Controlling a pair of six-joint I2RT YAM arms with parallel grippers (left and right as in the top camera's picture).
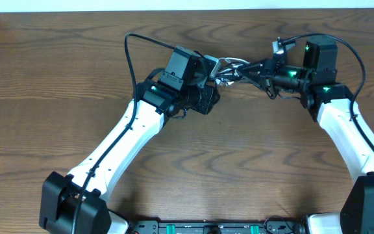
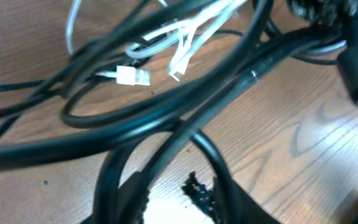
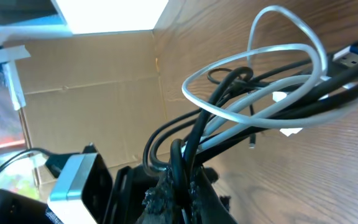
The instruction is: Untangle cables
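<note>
The cables (image 1: 229, 67) are held up in one knot above the back middle of the table, between my two grippers. In the left wrist view, thick black cables (image 2: 185, 93) cross the frame, and a white cable ends in a small plug (image 2: 132, 76). My left gripper (image 2: 166, 190) is high over the wood at the knot's left edge (image 1: 216, 79). Its jaws stand a narrow way apart, bare table shows between them, and a black cable runs down past each finger. My right gripper (image 3: 182, 180) is shut on a bundle of black cables. The white cable (image 3: 260, 102) loops beyond it.
A blue-tipped plug (image 3: 353, 56) sticks out at the knot's far side. A cardboard wall (image 3: 104, 93) stands past the table's edge. The left arm's wrist camera housing (image 3: 73, 180) is close beside the right gripper. Bare wooden table (image 1: 76, 78) spreads left and front.
</note>
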